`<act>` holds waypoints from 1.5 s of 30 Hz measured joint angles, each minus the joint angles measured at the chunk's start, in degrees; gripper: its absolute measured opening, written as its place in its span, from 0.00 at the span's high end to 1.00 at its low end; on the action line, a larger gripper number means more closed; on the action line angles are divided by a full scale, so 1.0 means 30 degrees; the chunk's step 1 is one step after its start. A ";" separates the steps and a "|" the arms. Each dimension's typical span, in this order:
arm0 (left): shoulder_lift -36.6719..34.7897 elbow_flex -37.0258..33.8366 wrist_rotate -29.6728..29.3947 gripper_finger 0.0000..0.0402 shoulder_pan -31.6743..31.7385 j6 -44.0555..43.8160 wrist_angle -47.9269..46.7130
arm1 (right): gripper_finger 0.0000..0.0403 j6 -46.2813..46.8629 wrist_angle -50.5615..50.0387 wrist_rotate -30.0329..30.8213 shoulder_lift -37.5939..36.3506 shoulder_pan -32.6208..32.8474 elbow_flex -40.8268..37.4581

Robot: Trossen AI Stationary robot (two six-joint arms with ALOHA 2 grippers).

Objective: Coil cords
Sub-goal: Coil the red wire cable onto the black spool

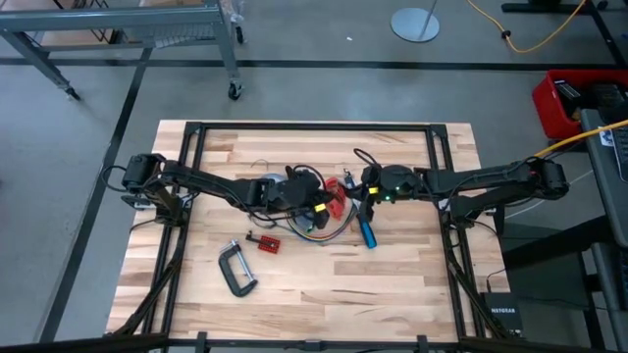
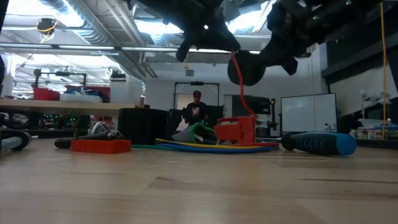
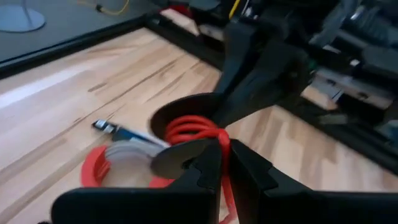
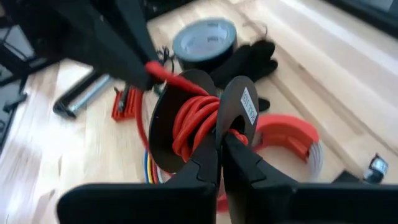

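Winding is judged under way: a black spool (image 4: 205, 118) is pinched by its flange in the right gripper (image 4: 221, 146) above mid-table, the red cord (image 4: 189, 121) on it is nipped by the left gripper (image 3: 225, 163), and another steady wrap is called for.

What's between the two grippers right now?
A black spool wound with red cord: the right gripper clamps the spool's flange, and the left gripper pinches the cord. Both wrist views show it.
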 joint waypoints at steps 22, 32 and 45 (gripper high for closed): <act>0.0000 -0.0022 0.0222 0.96 -0.0087 -0.0585 0.1510 | 0.98 -0.0037 0.4409 0.2438 0.1639 0.0007 -0.0007; -0.0036 0.0007 0.0281 0.96 -0.0163 -0.0568 0.1690 | 0.98 -0.0211 0.6489 0.3088 0.1632 0.0000 -0.0015; -0.0051 0.0044 0.0407 0.96 -0.0401 -0.0430 0.1675 | 0.99 -0.0705 0.8564 0.3631 0.1632 0.0000 -0.0030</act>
